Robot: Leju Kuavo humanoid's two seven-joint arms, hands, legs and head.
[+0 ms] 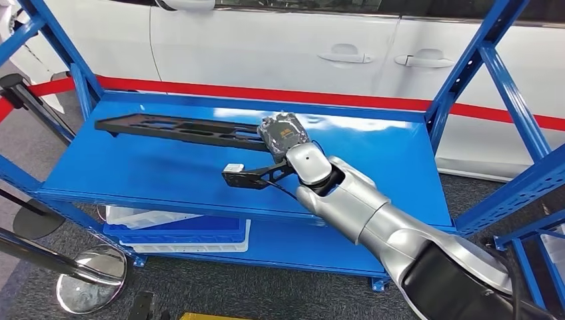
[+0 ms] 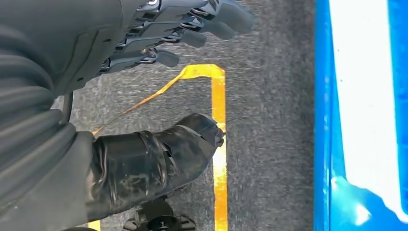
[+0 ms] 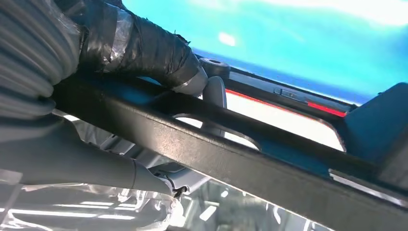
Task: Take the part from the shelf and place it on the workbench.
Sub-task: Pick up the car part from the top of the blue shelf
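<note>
right hand grips one end of the long black slotted plastic part, which stretches sideways away from it over the blue metal shelf. risk: far end sags or snags a shelf post on lifting, since the hold is off-centre. right wrist view shows the thumb clamped over the part; head view hides it. left hand hangs unladen, fingers apart, over floor.

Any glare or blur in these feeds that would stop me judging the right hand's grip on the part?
Head view: sharp, with ceiling-light glare streaking the blue shelf behind the black part; the right hand reads clearly at its end. Right wrist view: the part is very close and soft, background washed out. Left wrist view: left hand crisp over the floor.
</note>
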